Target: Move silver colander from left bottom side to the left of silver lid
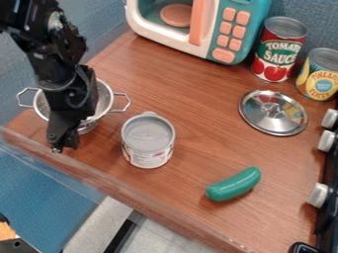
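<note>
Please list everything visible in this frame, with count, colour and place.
Colander: one, silver, left side
Lid: one, silver, right side
Grey-topped can: one, pale label, beside the colander
Tomato can: one, red and green, upper right
Pineapple can: one, yellow, right edge
Toy vegetable: one, green, lower middle
Toy microwave: one, teal, white and pink, top
Knobs: three, pale grey, right edge
Counter: one, brown, centre
Backdrop: blue, behind the counter
Robot arm: one, black, upper left
Gripper: one, black, in front of the colander
</note>
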Controlling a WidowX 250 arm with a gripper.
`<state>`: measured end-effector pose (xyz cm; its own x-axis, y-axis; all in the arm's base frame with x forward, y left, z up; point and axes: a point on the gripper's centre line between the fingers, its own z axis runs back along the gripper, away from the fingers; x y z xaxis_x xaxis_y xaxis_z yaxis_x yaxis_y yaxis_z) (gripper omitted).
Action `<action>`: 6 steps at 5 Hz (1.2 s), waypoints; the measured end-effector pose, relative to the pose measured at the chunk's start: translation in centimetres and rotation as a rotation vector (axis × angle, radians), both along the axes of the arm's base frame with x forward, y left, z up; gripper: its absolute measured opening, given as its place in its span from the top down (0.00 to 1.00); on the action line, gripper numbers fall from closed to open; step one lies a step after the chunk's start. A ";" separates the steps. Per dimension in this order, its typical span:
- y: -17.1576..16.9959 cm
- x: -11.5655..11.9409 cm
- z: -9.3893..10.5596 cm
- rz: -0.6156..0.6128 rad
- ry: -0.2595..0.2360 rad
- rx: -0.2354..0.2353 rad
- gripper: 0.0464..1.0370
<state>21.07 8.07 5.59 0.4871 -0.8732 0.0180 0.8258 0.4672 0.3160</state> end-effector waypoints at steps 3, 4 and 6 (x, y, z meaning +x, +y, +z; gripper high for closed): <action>0.2 1.0 0.6 0.008 -0.072 -0.018 0.96; 0.2 1.9 1.2 0.021 -0.102 -0.035 0.97; -0.4 5.2 4.5 0.011 -0.231 -0.125 0.97</action>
<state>26.23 7.72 10.06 0.4673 -0.8517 0.2372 0.7329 0.5232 0.4348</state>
